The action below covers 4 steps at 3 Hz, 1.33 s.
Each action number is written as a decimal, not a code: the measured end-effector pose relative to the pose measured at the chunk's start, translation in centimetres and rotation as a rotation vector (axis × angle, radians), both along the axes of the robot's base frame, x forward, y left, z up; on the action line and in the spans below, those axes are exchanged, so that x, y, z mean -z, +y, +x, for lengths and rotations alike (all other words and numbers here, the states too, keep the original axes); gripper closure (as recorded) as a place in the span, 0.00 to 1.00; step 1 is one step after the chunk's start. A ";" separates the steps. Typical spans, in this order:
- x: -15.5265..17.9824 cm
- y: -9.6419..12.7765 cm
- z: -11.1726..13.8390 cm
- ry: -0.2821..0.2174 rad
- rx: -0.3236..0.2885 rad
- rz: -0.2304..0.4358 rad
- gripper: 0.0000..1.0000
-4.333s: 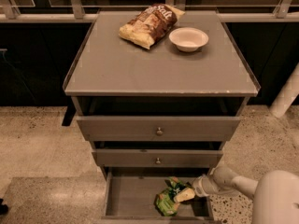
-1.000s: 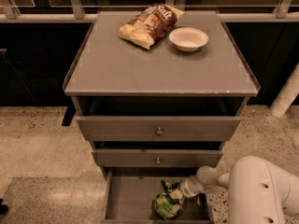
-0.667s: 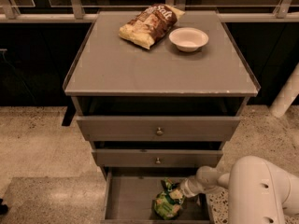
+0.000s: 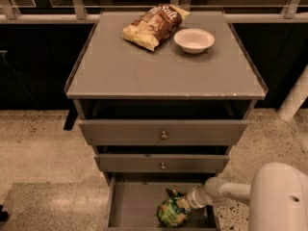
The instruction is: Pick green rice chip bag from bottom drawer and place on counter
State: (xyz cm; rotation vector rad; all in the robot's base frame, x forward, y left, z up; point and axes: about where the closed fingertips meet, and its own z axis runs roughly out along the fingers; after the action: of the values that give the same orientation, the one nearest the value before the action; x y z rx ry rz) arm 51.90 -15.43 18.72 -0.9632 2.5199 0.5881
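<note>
- Moved since the view four seconds back: the arm's bulky white housing is now crowding in at lower right, while the gripper [image 4: 186, 199] is staying against the upper right edge of the green rice chip bag [image 4: 172, 211].
- Grip: whether it is open or clamped on the bag, I cannot tell.
- Location: the bag is lying in the bottom drawer [image 4: 132, 201], right of middle, near the front.
- Handling, as judged: light, soft, crinkly and probably slippery, with brittle contents. Pinching the darker top seam is looking safest.
- Appearance: bright green, crumpled, tan chip pictures showing.
- Destination: the counter [image 4: 159, 71] is already carrying a brown chip bag [image 4: 151, 25] and a white bowl [image 4: 194, 40].
</note>
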 end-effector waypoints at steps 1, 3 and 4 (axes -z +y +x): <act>-2.8 -0.9 -2.0 -0.072 0.074 -0.013 1.00; -10.6 -1.6 -4.7 -0.239 0.109 -0.055 1.00; -14.9 -1.8 -3.3 -0.262 0.097 -0.048 1.00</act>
State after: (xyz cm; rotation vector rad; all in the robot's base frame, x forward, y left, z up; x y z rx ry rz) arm 48.55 -17.28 33.65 -0.8672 2.3393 0.3483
